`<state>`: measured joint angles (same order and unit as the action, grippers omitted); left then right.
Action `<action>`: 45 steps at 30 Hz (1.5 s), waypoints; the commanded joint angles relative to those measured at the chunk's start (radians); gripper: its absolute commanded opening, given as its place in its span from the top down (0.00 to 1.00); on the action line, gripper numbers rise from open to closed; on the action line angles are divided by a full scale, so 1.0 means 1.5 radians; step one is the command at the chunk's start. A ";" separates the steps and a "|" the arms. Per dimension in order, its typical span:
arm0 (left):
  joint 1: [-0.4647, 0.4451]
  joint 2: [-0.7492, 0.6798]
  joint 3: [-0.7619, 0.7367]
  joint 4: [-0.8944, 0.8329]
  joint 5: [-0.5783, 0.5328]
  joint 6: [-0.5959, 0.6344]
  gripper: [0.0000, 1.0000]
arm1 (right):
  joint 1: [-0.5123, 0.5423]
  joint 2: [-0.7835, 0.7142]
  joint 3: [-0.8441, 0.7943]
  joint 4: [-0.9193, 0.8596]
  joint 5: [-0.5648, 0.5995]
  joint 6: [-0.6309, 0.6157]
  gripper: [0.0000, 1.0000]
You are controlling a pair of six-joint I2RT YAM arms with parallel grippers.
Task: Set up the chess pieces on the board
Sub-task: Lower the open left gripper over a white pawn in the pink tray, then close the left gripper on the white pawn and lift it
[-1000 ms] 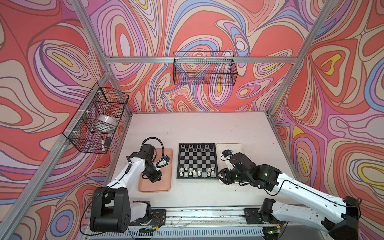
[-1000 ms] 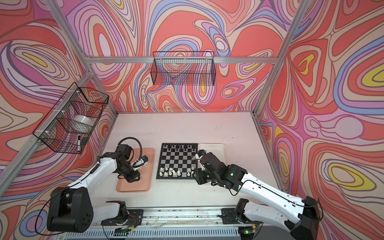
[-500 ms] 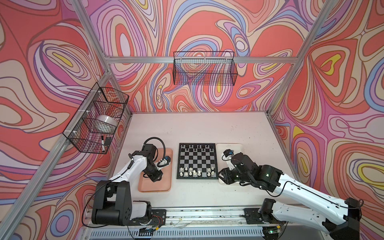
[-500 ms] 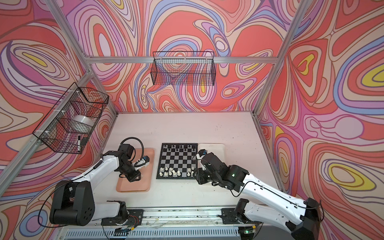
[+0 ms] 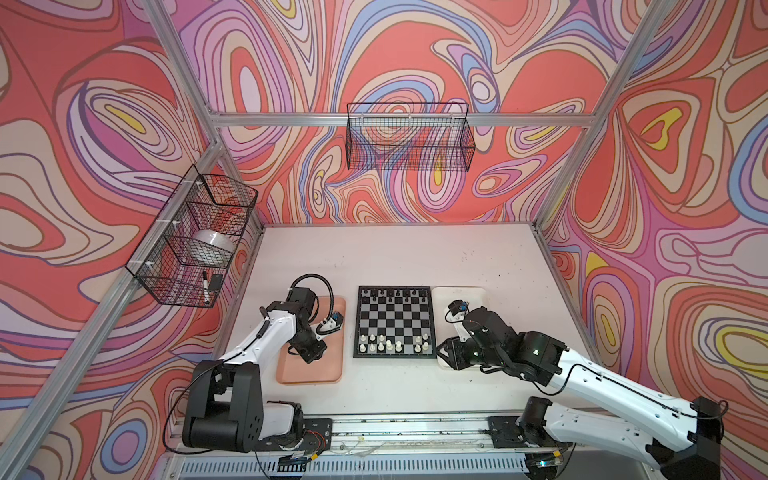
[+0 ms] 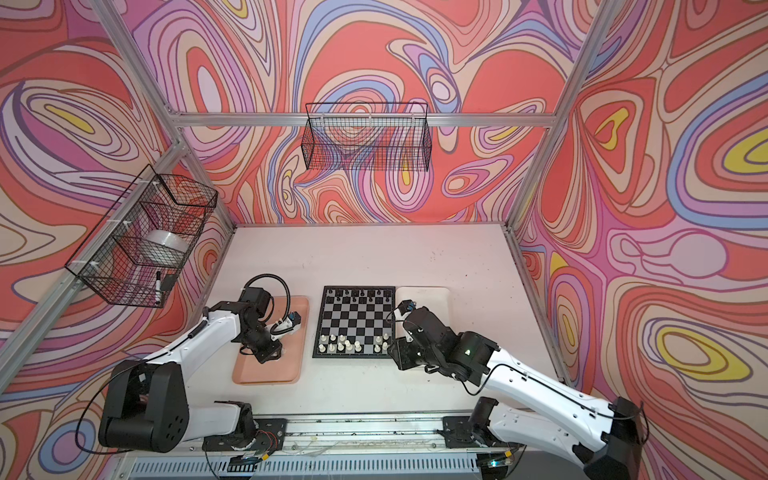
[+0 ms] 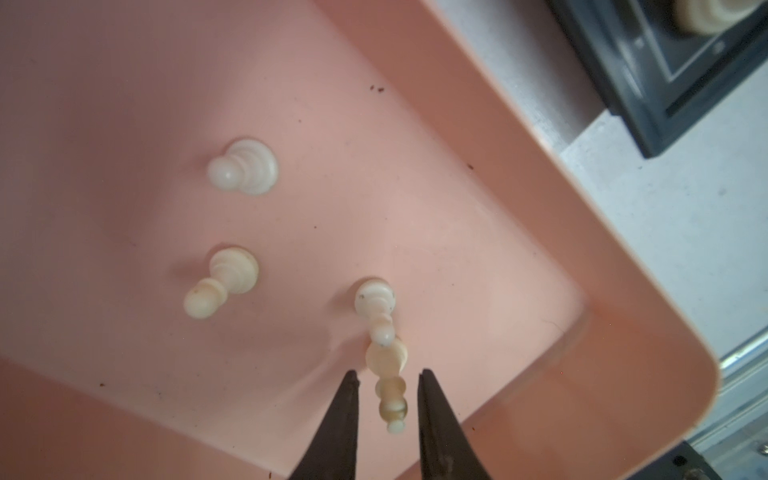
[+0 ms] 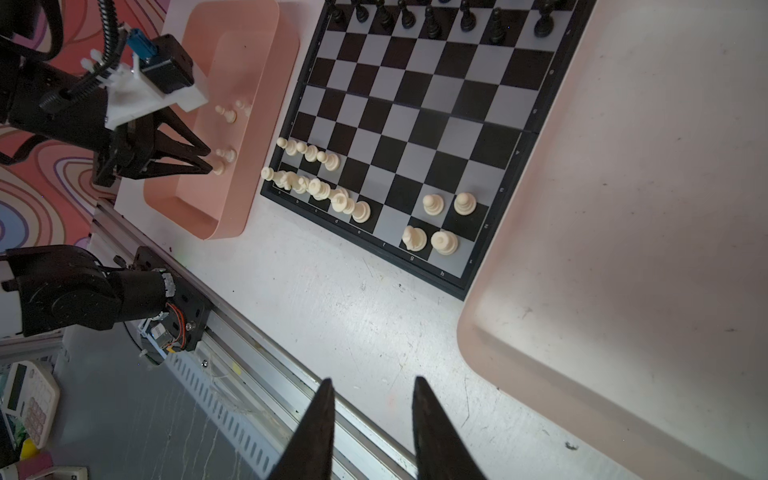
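The board lies mid-table between two trays. Black chess pieces line its far edge, and cream-white ones fill part of its two near rows. Several more white pieces stand in the pink tray, among them two pawns. My left gripper is down in that tray and open. Its jaws straddle a tall white piece with a slim gap on each side. From the right wrist view its fingertips flank that piece. My right gripper hangs open and empty by the board's right edge.
A white tray sits right of the board, under my right arm. The pink tray's raised rim runs close to the board's corner. Wire baskets hang on the back and left walls. An aluminium rail borders the front.
The left jaws have narrowed around the tall white piece in the pink tray. The right arm has not moved.
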<state>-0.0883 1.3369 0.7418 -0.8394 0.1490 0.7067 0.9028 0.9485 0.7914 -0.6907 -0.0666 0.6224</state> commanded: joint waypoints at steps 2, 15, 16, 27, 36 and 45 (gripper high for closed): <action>-0.006 -0.003 0.004 -0.002 -0.002 0.015 0.74 | -0.003 -0.012 -0.008 0.002 0.013 0.004 0.68; -0.009 -0.009 -0.002 -0.002 -0.012 0.015 0.77 | -0.003 -0.013 -0.010 0.003 0.015 0.004 0.68; -0.009 -0.010 -0.002 -0.003 -0.013 0.015 0.77 | -0.003 -0.012 -0.011 0.002 0.016 0.004 0.68; -0.014 -0.021 -0.011 -0.003 -0.024 0.015 0.78 | -0.003 -0.017 -0.014 0.004 0.017 0.004 0.68; -0.022 -0.023 -0.017 -0.007 -0.034 0.032 0.76 | -0.003 -0.021 -0.015 0.004 0.018 0.005 0.68; -0.026 -0.026 -0.024 -0.003 -0.038 0.035 0.78 | -0.003 -0.019 -0.019 0.007 0.019 0.004 0.68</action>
<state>-0.1192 1.3159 0.7128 -0.8364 0.0959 0.7334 0.9024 0.9302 0.7738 -0.6872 -0.0540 0.6228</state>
